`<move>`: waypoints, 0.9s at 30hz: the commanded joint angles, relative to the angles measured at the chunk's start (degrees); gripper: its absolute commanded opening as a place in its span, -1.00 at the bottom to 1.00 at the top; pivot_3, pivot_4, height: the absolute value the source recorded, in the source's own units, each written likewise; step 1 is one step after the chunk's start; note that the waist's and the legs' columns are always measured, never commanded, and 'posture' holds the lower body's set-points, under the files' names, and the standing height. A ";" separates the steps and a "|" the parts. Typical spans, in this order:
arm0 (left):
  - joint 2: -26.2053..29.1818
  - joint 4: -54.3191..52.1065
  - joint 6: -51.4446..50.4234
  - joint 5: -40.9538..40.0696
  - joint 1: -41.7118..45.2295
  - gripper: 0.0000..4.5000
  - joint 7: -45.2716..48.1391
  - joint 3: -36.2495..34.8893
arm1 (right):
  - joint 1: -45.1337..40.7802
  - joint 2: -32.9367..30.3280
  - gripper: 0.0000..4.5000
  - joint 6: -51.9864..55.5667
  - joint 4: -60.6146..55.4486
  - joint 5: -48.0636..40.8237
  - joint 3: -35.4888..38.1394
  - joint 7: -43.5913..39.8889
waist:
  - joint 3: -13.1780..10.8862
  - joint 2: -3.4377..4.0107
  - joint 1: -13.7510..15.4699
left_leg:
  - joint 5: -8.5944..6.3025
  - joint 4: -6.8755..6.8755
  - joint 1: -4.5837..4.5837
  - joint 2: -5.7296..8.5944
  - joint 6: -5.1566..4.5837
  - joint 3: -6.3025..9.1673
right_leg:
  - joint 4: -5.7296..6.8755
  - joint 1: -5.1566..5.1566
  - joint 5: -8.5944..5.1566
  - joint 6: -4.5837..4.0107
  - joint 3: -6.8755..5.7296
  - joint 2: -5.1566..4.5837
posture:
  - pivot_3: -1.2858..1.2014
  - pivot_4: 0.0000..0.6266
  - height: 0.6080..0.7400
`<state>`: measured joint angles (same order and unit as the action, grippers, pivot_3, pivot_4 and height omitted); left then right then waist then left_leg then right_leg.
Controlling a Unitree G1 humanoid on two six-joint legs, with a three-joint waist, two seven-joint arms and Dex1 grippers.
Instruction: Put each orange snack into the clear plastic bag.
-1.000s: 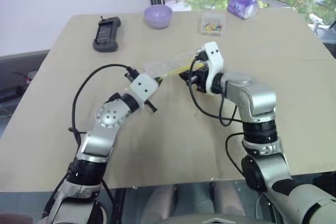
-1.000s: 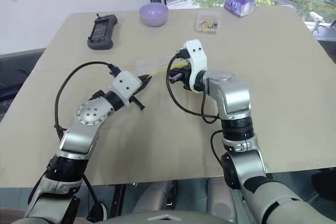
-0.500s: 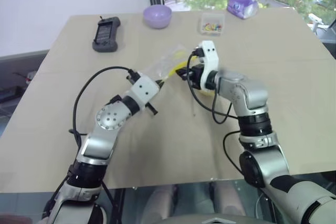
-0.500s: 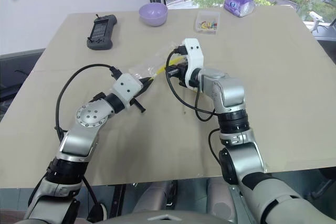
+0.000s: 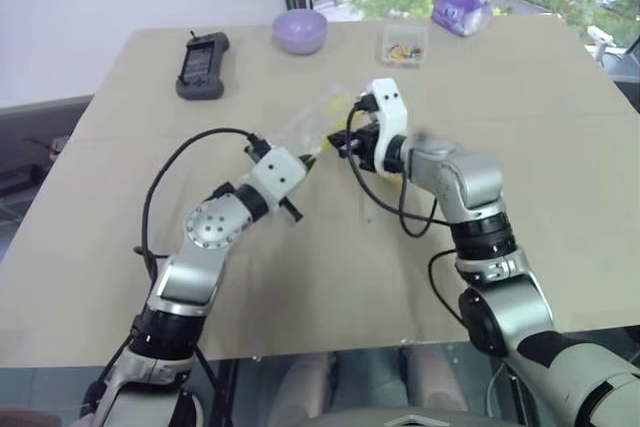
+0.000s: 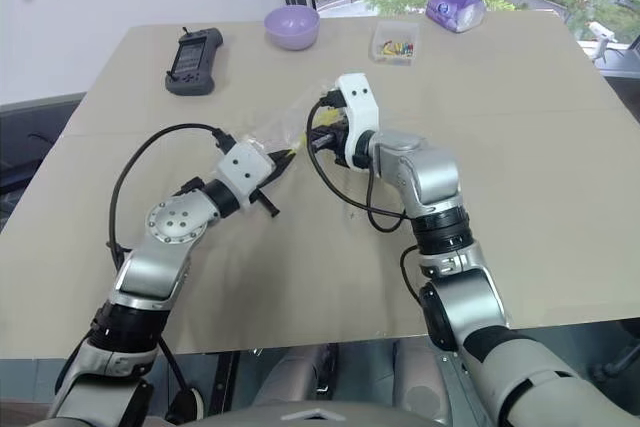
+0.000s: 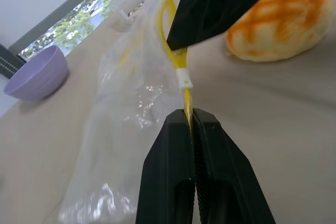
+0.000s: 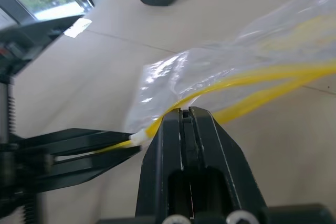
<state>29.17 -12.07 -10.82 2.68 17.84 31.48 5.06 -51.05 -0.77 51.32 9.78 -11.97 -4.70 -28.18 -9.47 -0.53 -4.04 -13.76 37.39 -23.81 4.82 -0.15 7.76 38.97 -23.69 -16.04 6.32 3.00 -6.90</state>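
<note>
Both end effectors, left [image 7: 191,116] and right [image 8: 185,116], pinch the clear plastic bag's [image 7: 131,108] yellow strip; I've lifted it (mouth opening), orange snack [image 7: 281,22] waiting on table [image 5: 300,267].

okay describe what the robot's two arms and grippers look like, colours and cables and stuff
Both arms are silver-grey metal with black joint bands. Each wrist carries a white boxy housing, and a loose black cable loops from it along the forearm. The left gripper and right gripper each have two black, wedge-shaped fingers.
</note>
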 commanded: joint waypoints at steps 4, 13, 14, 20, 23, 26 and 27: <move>0.39 -5.47 0.02 -1.73 -1.08 -1.00 2.00 -0.22 | -2.88 -1.81 -0.98 -8.77 6.04 1.98 -0.74 0.21 | 0.00 0.00 -0.11 | 0.00 0.00 0.00 0.00 0.00 -0.02 | 0.00 0.00 0.00 0.00 0.01 0.00 | 0.03 -0.52 1.00; 1.07 -7.10 -1.20 -4.65 -0.76 -1.00 4.90 -1.69 | -1.26 -7.66 -0.98 -29.24 7.31 9.87 -11.27 -8.40 | 0.00 0.00 -0.08 | 0.00 0.00 0.00 0.00 0.00 -0.01 | -0.02 0.00 0.00 0.00 0.00 0.01 | 0.03 -0.52 1.00; 1.23 -6.99 -1.35 -5.65 -0.56 -1.00 5.61 -1.99 | -1.14 -8.57 -0.98 -33.04 8.43 11.50 -12.54 -8.63 | 0.00 0.00 -0.08 | 0.00 0.00 0.00 0.00 0.00 -0.01 | -0.02 0.00 0.00 0.00 0.00 0.01 | 0.03 -0.52 1.00; 3.74 -4.31 -0.66 -9.27 1.69 -1.00 10.75 -2.52 | -1.49 -15.24 -0.81 -58.17 17.37 24.24 -21.36 -8.83 | 0.00 0.00 -0.10 | 0.00 0.00 0.01 -0.02 0.00 -0.02 | -0.03 0.00 0.00 0.00 0.00 0.03 | 0.03 -0.52 1.00; 4.89 -2.84 0.12 -9.73 2.68 -1.00 12.08 -2.89 | -2.90 -18.72 -0.30 -67.41 23.21 31.40 -24.65 -5.34 | 0.00 -0.01 0.05 | 0.00 0.00 0.05 0.01 0.00 -0.02 | -0.05 0.00 0.00 0.00 -0.01 0.03 | 0.03 -0.52 1.00; 5.02 -2.13 0.29 -10.26 3.39 -1.00 12.26 -3.26 | -4.23 -19.80 0.32 -71.58 27.91 35.16 -25.03 -1.66 | -0.01 -0.02 -0.04 | 0.00 0.00 0.03 0.01 0.01 -0.04 | -0.07 0.03 0.00 0.00 0.00 0.03 | 0.03 -0.52 1.00; 4.98 -1.99 0.31 -10.32 3.50 -1.00 12.28 -3.34 | -4.75 -20.14 0.56 -72.75 29.30 36.65 -25.13 -0.15 | -0.01 -0.02 -0.24 | 0.00 0.00 0.03 0.00 0.01 -0.04 | -0.06 0.02 0.00 0.00 0.01 0.04 | 0.03 -0.52 1.00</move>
<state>33.90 -13.04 -11.88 -6.86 20.36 43.69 2.94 -53.39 -20.49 -18.55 38.76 22.66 -29.98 -30.84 -9.48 -0.55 -4.29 -13.75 37.38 -23.77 4.81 -0.14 7.69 38.92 -23.68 -16.04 6.32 3.03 -6.85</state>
